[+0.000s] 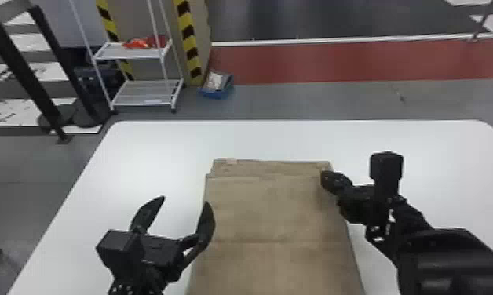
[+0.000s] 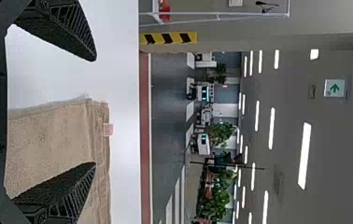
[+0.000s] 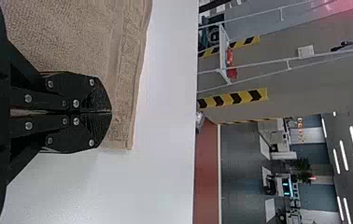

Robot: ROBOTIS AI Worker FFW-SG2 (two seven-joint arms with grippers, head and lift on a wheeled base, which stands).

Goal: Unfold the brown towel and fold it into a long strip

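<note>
White worktop (image 1: 155, 153), with a grey floor, a red band (image 1: 336, 62) and a wire shelf (image 1: 143, 94) beyond. The brown towel (image 1: 273, 208) lies flat down the worktop's middle, its layers slightly stepped at the far end, near a small pale tag (image 1: 231, 161).

Likely risk: the uneven layers could let a grip catch only the upper one, so the strip would come out skewed. Pulling from one side alone might swing the towel round. The left gripper (image 1: 185, 200), low over the left edge, could ruck it if it swept inward.

Its jaws stand wide apart, holding nothing. The right gripper (image 3: 111, 112) has its jaws closed together at the far right corner; whether they pinch cloth cannot be told.
</note>
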